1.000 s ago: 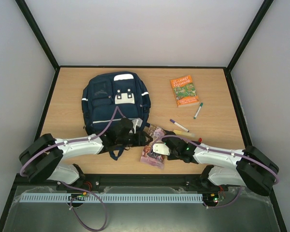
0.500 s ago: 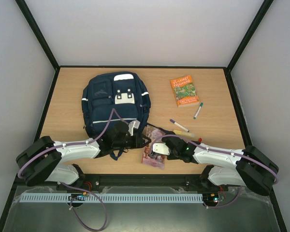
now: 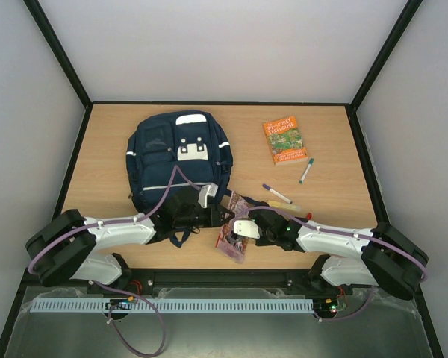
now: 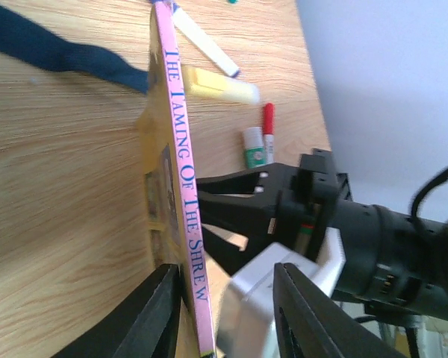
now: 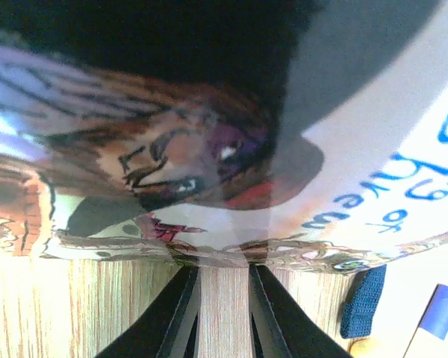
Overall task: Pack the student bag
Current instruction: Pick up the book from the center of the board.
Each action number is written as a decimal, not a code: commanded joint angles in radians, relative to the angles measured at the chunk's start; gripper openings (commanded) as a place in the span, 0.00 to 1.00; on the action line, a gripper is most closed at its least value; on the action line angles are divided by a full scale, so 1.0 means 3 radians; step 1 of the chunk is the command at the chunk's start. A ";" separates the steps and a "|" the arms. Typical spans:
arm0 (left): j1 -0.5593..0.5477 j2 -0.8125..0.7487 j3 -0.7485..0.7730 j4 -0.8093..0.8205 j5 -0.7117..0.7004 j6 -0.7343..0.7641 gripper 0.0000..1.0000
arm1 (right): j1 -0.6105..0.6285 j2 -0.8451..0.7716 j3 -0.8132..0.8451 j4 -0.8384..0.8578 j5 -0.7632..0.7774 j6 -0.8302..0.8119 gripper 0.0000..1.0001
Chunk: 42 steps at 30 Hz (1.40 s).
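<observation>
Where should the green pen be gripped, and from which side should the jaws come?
Grip the green pen at mid-barrel, from straight above, jaws closing across it from left and right. It lies flat on the table, thin, its length running roughly near to far. Its far end is close to the orange book, so the middle probably leaves more room.

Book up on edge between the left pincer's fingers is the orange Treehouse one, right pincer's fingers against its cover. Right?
Wrong book. The left wrist view shows a pink-spined book, The Taming of the Shrew, on edge between the fingers of the left pincer, with the right pincer against its cover. The orange book lies flat, far right on the table.
</observation>
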 commanded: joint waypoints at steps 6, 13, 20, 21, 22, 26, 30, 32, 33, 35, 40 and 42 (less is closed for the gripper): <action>-0.0007 -0.0060 0.0095 -0.0534 -0.0318 0.0063 0.27 | 0.0015 0.0143 -0.0128 -0.0388 -0.0182 0.0068 0.22; -0.0005 -0.0057 0.0192 -0.0803 -0.0389 0.0200 0.09 | 0.0006 0.0119 -0.0129 -0.0380 -0.0162 0.0087 0.22; 0.0008 -0.0354 0.0536 -0.1450 -0.0631 0.0665 0.02 | -0.0421 -0.0330 0.0173 -0.0625 -0.0508 0.0358 0.35; 0.0018 -0.0413 0.0586 -0.1559 -0.0665 0.0739 0.02 | -0.0523 -0.0416 0.0263 -0.0682 -0.0565 0.0431 0.40; 0.0031 -0.0472 0.0640 -0.1658 -0.0704 0.0807 0.02 | -0.0618 -0.0506 0.0353 -0.0745 -0.0646 0.0511 0.47; 0.0165 -0.0741 0.0781 -0.1917 -0.0757 0.1031 0.02 | -0.1021 -0.0797 0.0699 -0.0834 -0.1027 0.0957 0.69; 0.0449 -0.0979 0.0871 -0.1923 -0.0574 0.1209 0.02 | -0.1355 -0.0838 0.1056 -0.0901 -0.1526 0.1537 0.98; 0.0576 -0.1076 0.0943 -0.1889 -0.0466 0.1298 0.02 | -0.1544 -0.0775 0.1284 -0.0958 -0.1868 0.1804 0.99; 0.0636 -0.1117 0.0991 -0.1873 -0.0431 0.1331 0.02 | -0.1659 -0.0744 0.1393 -0.0974 -0.2077 0.1939 1.00; 0.0761 -0.1196 0.1077 -0.1783 -0.0320 0.1365 0.02 | -0.1829 -0.0628 0.1611 -0.1011 -0.2513 0.2167 1.00; 0.1067 -0.1306 0.1164 -0.1375 0.0065 0.1228 0.02 | -0.2013 -0.0276 0.2179 -0.1227 -0.3235 0.2491 1.00; 0.1145 -0.1330 0.1176 -0.1154 0.0191 0.1127 0.02 | -0.2020 -0.0181 0.2331 -0.1259 -0.3461 0.2563 0.99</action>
